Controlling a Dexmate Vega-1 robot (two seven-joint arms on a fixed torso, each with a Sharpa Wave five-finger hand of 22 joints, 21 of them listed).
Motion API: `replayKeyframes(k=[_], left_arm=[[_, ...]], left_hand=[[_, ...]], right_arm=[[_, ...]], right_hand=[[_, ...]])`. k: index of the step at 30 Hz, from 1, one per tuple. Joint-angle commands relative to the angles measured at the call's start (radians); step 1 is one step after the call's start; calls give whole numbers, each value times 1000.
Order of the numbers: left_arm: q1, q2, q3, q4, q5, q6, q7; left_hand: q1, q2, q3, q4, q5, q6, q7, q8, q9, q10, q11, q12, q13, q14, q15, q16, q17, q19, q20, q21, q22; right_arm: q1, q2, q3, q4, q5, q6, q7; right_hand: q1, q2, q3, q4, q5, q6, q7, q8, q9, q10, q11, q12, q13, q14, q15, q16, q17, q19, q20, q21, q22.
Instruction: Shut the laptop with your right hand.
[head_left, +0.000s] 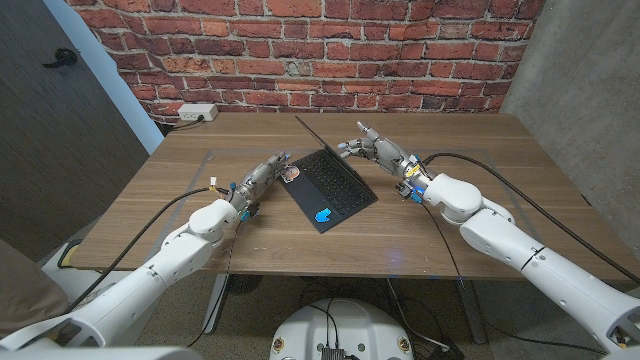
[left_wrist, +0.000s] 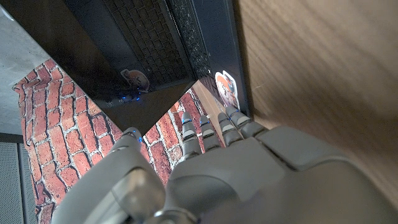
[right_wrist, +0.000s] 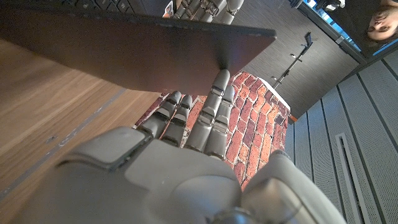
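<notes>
Red brick wall (head_left: 300, 40) stood behind the wooden table (head_left: 200, 240). One laptop (head_left: 330, 188) sat open in the middle of the table, its long side slanting from the near edge toward the wall. Its screen (head_left: 318, 143) stood up thin and dark at the back. The right hand (head_left: 378, 150) was up beside the top of the screen, on its right, with a fingertip (right_wrist: 221, 78) touching the screen's edge. Its fingers were spread and held nothing. The push probably had to go down toward the keys. The left hand (head_left: 262, 178) sat just left of the laptop, fingers straight, holding nothing. The right hand was closer to the screen. I counted one laptop and two hands.
</notes>
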Motion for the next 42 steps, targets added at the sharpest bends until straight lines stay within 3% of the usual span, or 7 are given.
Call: replayKeyframes(k=[1,10,16,21,34,38,42], left_arm=[[17,9,-7,-14,-5,-1,8],[34,11,-15,-27,-9,-6,20],[82,35,-56,-115,-36,5,62],[119,48,-92,-146,-61,-33,65],[185,91,-137,-237,-36,-31,125],[222,104,-162,-279,16,-45,194],[274,50,-191,-316,192,-100,411]], left_hand=[[5,3,5,-3,1,2,4,-6,3,-2,1,-1,2,-7,-54,0,4,1,-6,4,1],[6,4,5,-4,1,3,6,-6,3,-1,0,0,2,-6,-55,1,4,1,-6,5,1],[8,7,6,-5,1,15,14,-2,3,10,5,5,2,6,-61,6,4,11,-19,9,1],[9,8,7,-5,1,18,16,-1,3,13,6,6,1,8,-61,6,4,14,-22,11,1],[9,7,6,-6,0,18,15,-2,3,18,4,7,1,11,-60,6,4,16,-22,11,1],[9,6,5,-7,0,23,18,-1,2,20,4,8,1,13,-59,7,4,17,-22,12,1],[16,1,5,-14,-2,119,25,27,2,107,3,34,1,79,-81,21,2,64,-19,24,0]], right_arm=[[15,-4,-29,-2,-11,-33,30],[28,-5,-46,29,-16,-34,60],[29,-5,-49,30,-15,-45,60],[35,-6,-53,28,-13,-46,72],[54,-2,-70,34,-10,-64,100],[62,3,-77,45,-8,-72,108],[69,6,-82,45,-9,-74,114]], right_hand=[[9,-2,1,-7,5,6,8,-1,6,5,4,-1,2,9,-63,-1,3,1,-6,-2,2],[4,-2,-2,-3,5,1,7,-6,6,0,5,-6,2,10,-61,-2,5,-2,-4,-5,2],[3,-2,-3,-3,5,1,8,-7,6,0,7,-7,2,10,-66,-2,5,-3,-4,-6,2],[2,-2,-4,-3,6,-1,6,-9,6,-3,5,-10,2,9,-64,-3,5,-3,-3,-7,2],[1,-1,-6,-2,6,-6,8,-14,6,-4,6,-14,2,11,-64,-4,5,-2,-3,-9,1],[1,-1,-6,-2,7,-6,8,-15,6,-8,7,-17,2,8,-62,-5,5,-3,-2,-9,1],[1,-1,-7,-2,7,-8,8,-17,6,-12,7,-19,2,6,-60,-7,5,-6,0,-11,1]])
